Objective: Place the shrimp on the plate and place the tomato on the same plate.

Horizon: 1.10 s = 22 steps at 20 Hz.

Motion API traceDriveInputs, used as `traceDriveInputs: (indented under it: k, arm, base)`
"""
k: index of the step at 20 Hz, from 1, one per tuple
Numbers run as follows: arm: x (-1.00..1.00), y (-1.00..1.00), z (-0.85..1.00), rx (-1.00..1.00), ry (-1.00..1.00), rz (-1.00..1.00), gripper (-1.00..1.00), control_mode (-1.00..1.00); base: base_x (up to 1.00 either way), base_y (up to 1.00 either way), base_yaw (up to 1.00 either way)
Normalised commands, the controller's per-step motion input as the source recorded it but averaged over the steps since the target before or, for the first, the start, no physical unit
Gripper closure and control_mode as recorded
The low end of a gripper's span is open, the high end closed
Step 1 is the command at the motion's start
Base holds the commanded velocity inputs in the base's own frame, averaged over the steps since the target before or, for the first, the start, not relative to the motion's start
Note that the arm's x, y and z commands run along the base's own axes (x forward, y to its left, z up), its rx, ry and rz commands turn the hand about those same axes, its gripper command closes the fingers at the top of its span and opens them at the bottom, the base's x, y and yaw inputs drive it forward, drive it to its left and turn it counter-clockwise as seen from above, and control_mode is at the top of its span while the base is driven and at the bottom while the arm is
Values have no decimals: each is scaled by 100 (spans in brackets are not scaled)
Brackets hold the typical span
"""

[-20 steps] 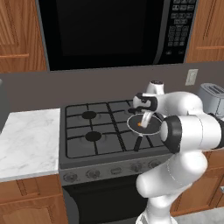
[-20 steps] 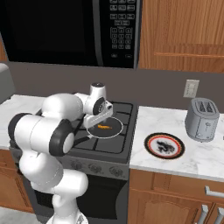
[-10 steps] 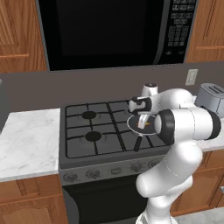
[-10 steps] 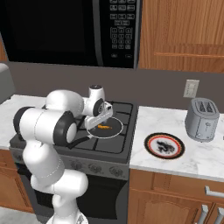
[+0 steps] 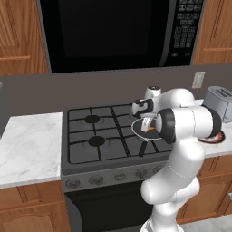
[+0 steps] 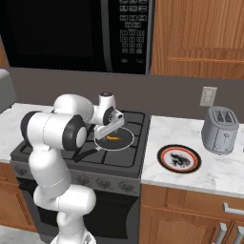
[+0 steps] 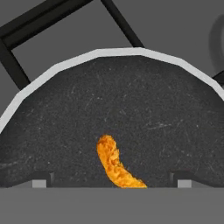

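Hand view: fingers (image 7: 42, 178) wide open, straddling shrimp (image 7: 116, 164), untouched.

1. The arm (image 5: 181, 149) is glossy white, built of thick rounded segments that bulge like stacked capsules.
2. Dark, near-black rings mark the joints (one broad disc faces the camera at the elbow (image 6: 72, 135)).
3. The wrist ends in a white cylindrical cap with a grey top.
4. The claw (image 6: 110, 127) has a pale flat body and small dark finger tips (image 7: 43, 178).
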Motion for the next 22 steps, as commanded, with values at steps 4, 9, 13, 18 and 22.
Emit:
traceDriveInputs:
  k: [4, 9, 13, 18, 22]
  arm:
    - [1, 0, -15, 0, 0, 0, -100, -100]
    - [0, -6, -15, 0, 0, 0, -100, -100]
    - [0, 0, -14, 0, 0, 0, -100, -100]
    - [9, 0, -11, 0, 0, 0, -100, -100]
    - [7, 0, -1, 0, 0, 0, -100, -100]
  base:
    - [0, 0, 0]
    - [0, 0, 0]
    - [0, 0, 0]
    - [0, 0, 0]
    - [0, 0, 0]
